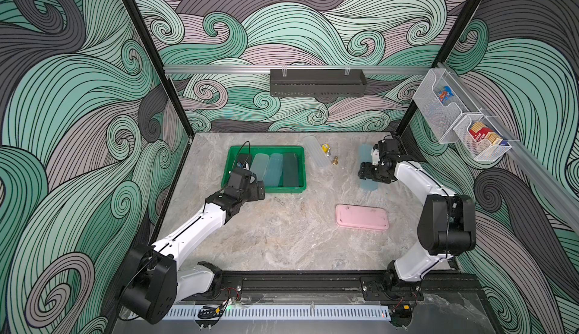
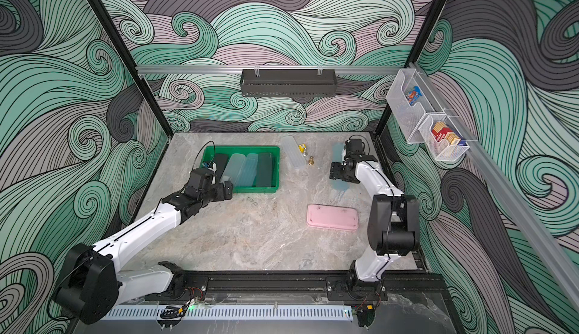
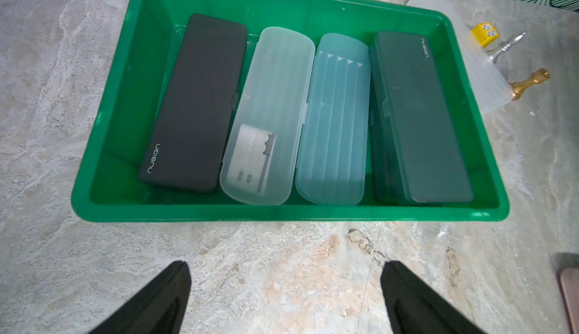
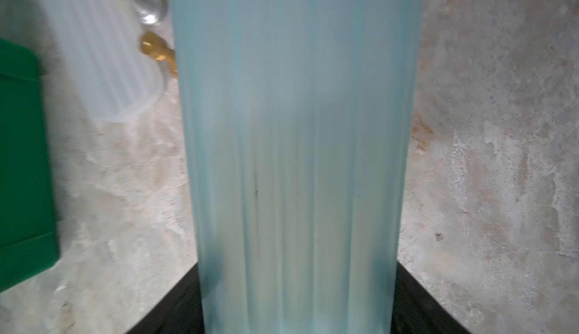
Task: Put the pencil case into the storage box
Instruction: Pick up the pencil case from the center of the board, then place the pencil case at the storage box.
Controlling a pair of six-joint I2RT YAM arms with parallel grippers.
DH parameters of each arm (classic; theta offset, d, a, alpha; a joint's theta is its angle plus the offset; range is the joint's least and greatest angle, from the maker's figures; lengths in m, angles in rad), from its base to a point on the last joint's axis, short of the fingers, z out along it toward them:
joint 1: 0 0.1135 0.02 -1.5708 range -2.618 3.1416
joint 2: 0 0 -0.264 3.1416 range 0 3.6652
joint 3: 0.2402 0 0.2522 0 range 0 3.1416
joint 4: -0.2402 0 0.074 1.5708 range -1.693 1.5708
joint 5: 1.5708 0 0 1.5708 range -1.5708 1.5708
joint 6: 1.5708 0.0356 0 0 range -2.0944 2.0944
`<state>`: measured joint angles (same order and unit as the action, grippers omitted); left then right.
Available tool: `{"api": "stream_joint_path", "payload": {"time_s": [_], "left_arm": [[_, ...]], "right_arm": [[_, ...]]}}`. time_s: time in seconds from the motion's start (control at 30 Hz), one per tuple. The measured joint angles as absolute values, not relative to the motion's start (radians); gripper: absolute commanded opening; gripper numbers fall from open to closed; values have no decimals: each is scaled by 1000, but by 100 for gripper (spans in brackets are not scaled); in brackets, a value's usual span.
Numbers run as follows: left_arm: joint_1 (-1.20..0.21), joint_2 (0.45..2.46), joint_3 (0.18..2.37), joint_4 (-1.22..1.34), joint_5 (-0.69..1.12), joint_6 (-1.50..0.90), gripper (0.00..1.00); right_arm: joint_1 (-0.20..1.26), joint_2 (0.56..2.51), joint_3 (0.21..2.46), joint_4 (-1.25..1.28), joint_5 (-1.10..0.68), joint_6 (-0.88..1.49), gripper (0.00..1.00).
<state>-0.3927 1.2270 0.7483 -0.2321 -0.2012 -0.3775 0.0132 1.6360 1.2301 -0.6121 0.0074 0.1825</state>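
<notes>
**Pencil case** [image 4: 294, 129]: frosted pale blue plastic, ribbed along its length, with rounded ends. It is at the right of the table [image 1: 282, 238], well apart from the green storage box [image 1: 266, 147] at the far left. Its long axis runs near to far. The right gripper [image 4: 297, 265] is closed across its width, one finger against each long edge. Whether the case rests on the table cannot be told. The left gripper [image 3: 286, 298] is spread wide and empty, above the table just near of the box

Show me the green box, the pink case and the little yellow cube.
green storage box [image 1: 269, 148]: a top view, far rim.
pink case [image 1: 362, 221]: a top view, middle of lid.
yellow cube [image 3: 485, 35]: left wrist view, its spotted face.
</notes>
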Motion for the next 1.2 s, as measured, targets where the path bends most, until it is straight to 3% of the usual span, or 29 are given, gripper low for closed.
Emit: {"api": "stream_joint_path", "payload": {"time_s": [0.27,0.6,0.83,1.2], "left_arm": [[-393,1275,776,-285,-257,-417,99],[-371,1244,775,-321,-289,-429,99],[-361,1220,757,-316,-292,-429,99],[-360,1222,734,-311,-288,-428,99]], "right_arm": [[314,1637,1349,-640,-13,318,63],[644,1998,1748,-624,9,462,63],[723,2205,1912,-633,20,532,65],[736,2347,2095,-637,77,631,65]]}}
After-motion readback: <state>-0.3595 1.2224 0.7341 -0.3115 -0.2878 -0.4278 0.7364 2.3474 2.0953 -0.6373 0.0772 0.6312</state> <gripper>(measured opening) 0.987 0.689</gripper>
